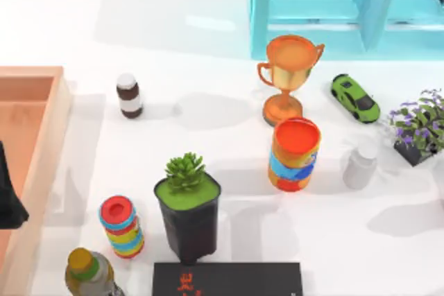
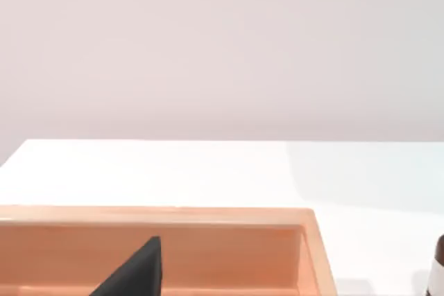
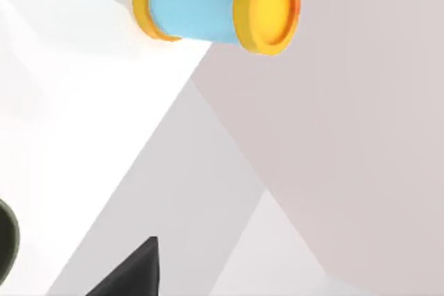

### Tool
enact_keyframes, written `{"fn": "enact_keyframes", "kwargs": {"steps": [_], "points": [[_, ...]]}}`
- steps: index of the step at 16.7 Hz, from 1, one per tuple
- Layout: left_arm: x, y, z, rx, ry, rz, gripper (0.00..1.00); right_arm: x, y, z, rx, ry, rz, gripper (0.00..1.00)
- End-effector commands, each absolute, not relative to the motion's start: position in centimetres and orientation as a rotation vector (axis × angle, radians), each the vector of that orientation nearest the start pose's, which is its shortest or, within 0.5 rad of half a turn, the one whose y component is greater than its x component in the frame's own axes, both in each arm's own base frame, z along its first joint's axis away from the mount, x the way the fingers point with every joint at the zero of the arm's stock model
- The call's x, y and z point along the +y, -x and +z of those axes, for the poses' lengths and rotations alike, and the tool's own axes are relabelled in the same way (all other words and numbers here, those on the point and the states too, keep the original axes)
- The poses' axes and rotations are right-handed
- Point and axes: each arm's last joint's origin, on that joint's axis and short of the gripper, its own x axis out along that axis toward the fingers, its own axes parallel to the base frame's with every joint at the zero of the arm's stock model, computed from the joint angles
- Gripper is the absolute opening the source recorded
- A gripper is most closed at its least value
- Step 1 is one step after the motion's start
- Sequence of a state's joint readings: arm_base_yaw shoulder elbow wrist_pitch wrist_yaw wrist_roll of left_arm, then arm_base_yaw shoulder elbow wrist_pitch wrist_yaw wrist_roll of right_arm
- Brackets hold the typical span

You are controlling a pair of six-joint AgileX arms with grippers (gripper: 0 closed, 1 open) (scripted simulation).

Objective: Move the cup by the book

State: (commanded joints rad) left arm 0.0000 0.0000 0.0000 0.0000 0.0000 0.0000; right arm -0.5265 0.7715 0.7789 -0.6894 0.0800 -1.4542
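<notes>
1. Left arm: a dark shape at the table's left edge, hanging over the wooden tray. It is well apart from the cup and the book.
2. Left gripper: a single dark tip shows in the left wrist view, above the tray's inside. Whether it is spread or pressed together cannot be told. It holds nothing that can be seen.
3. Right gripper: a dark tip shows in the right wrist view, over the grey area beyond the white table's edge. A blue cylinder with yellow rims stands farther off. Its state cannot be told.
4. Book: flat and black with red characters, lying at the near edge, about centre and partly cut off.
5. Orange cup: upright, with a red top and a blue band. It stands right of centre, farther back than the book and apart from it.
6. Black plant pot: holds a green succulent and stands just behind the book's left end.
7. Gold trophy: upright, just behind the orange cup.
8. Striped container with red lid: left of the pot.
9. Also on the table:
   - brown bottle, far left
   - green toy car, far right
   - white bottle, right of the cup
</notes>
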Motion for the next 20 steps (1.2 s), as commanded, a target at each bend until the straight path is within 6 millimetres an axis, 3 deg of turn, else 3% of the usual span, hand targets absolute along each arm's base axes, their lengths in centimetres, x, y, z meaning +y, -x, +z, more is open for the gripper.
{"fn": "enact_keyframes", "kwargs": {"steps": [4, 9, 15, 20], "points": [[-0.1, -10.6, 16.0, 0.000, 0.000, 0.000, 1.00, -9.7, -14.7, 29.5, 1.075, 1.384, 0.235, 1.00], [-0.1, -10.6, 16.0, 0.000, 0.000, 0.000, 1.00, -13.1, -15.6, 29.7, 1.208, 1.383, 0.475, 1.00], [-0.1, -10.6, 16.0, 0.000, 0.000, 0.000, 1.00, -17.4, -15.5, 26.5, 1.252, 1.305, 0.934, 1.00], [-0.1, -10.6, 16.0, 0.000, 0.000, 0.000, 1.00, -18.5, -15.3, 23.9, 1.215, 1.201, 1.204, 1.00]]}}
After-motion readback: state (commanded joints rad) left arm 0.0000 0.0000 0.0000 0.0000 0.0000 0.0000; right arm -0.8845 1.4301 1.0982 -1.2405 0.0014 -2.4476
